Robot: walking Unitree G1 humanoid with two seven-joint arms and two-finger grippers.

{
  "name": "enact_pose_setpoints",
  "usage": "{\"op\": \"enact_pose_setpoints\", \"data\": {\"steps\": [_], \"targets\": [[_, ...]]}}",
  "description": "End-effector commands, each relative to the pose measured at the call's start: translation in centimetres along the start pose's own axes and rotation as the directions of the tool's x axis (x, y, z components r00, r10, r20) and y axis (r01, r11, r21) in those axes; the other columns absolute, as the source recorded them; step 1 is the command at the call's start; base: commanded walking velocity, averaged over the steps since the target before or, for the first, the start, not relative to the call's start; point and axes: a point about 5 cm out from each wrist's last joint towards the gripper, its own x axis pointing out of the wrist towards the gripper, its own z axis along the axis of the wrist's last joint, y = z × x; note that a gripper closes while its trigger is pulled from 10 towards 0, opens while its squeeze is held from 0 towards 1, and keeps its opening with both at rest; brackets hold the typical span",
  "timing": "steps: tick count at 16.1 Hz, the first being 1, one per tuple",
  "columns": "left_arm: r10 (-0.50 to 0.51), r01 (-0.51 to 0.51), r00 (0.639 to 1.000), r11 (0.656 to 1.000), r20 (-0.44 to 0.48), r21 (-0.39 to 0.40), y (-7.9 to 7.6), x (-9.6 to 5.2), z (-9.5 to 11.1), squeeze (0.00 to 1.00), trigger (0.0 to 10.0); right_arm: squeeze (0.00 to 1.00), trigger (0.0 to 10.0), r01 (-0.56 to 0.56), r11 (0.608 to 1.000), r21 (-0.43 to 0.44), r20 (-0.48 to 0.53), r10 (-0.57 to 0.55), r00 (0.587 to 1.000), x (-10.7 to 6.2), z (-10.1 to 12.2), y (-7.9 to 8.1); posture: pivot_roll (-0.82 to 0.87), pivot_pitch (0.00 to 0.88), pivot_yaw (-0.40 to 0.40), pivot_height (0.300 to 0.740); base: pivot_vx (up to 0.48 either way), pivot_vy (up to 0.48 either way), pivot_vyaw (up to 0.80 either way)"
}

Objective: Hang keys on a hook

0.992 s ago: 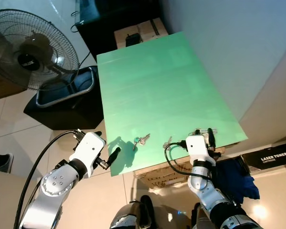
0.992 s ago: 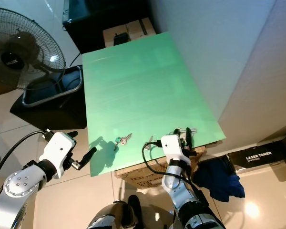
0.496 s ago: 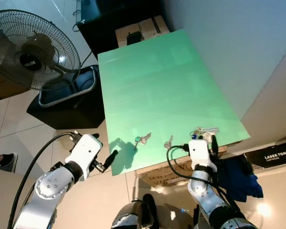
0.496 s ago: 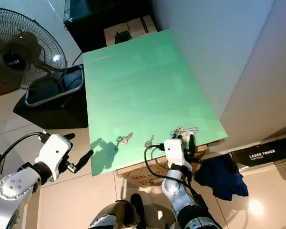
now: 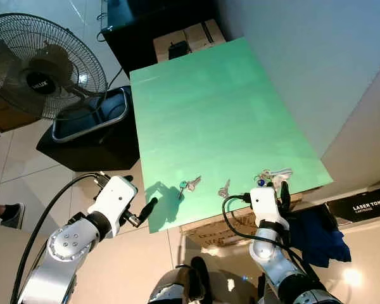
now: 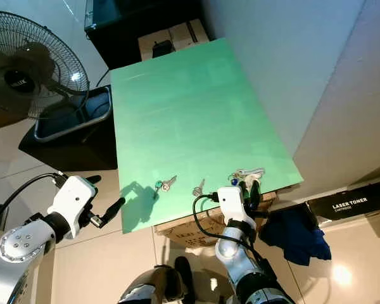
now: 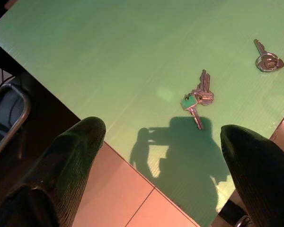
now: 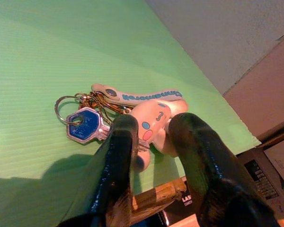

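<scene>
The left gripper (image 5: 151, 206) hangs with fingers spread off the green tabletop's (image 5: 202, 107) near-left corner, close to a green-tagged key pair (image 5: 188, 185) and, further right, a lone ringed key (image 5: 223, 189). At the near-right edge, the right gripper (image 8: 149, 137) has lowered slightly from a second ago. Its fingers, narrowly parted, straddle the charm keyring (image 8: 132, 111), which lies ungrasped, so pickup and hanging remain ahead.
</scene>
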Motion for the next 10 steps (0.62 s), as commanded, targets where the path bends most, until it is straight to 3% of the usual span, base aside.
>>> {"op": "enact_pose_setpoints", "data": {"steps": [1, 2, 5, 6, 7, 8, 10], "targets": [[0.001, -0.001, 1.000, 1.000, -0.022, 0.007, 0.21, -0.28, -0.33, 0.00, 10.0, 0.00, 1.4, -0.010, 1.000, -0.009, -0.048, 0.010, 0.999, -0.68, -0.77, 0.34, 0.05, 0.266, 0.275, 0.740, 0.000, 0.000, 0.00], [0.003, -0.002, 1.000, 1.000, -0.022, 0.006, 0.24, -0.26, -0.34, 0.00, 10.0, 0.00, 0.0, -0.012, 1.000, -0.008, -0.044, 0.012, 0.999, -0.70, -0.77, 0.32, 0.05, 0.266, 0.275, 0.740, 0.000, 0.000, 0.00], [0.004, -0.004, 1.000, 1.000, -0.025, 0.005, 0.27, -0.34, -0.36, 0.00, 10.0, 0.00, 0.0, -0.012, 1.000, -0.002, -0.043, 0.011, 0.999, -0.77, -0.79, 0.33, 0.05, 0.268, 0.272, 0.740, 0.000, 0.000, 0.00], [0.005, -0.005, 1.000, 1.000, -0.023, 0.004, 0.30, -0.35, -0.34, 0.00, 10.0, 0.00, 10.0, 0.018, 1.000, -0.021, -0.068, -0.019, 0.997, -0.75, -1.03, 0.18, 0.05, 0.268, 0.272, 0.740, 0.000, 0.000, 0.00], [0.006, -0.006, 1.000, 1.000, -0.024, 0.004, 0.29, -0.34, -0.35, 0.00, 10.0, 0.00, 10.0, 0.026, 0.999, -0.031, -0.065, -0.028, 0.998, -0.70, -1.04, 0.09, 0.05, 0.268, 0.272, 0.740, 0.000, 0.000, 0.00], [0.006, -0.006, 1.000, 1.000, -0.023, 0.003, 0.29, -0.34, -0.35, 0.00, 10.0, 1.00, 10.0, 0.021, 0.999, -0.023, -0.059, -0.023, 0.998, -0.65, -1.00, 0.04, 0.05, 0.268, 0.272, 0.740, 0.000, 0.000, 0.00], [0.007, -0.007, 1.000, 1.000, -0.023, 0.003, 0.27, -0.33, -0.36, 0.00, 10.0, 1.00, 10.0, 0.015, 1.000, -0.025, -0.048, -0.017, 0.999, -0.68, -0.92, 0.08, 0.05, 0.268, 0.272, 0.740, 0.000, 0.000, 0.00]]}}
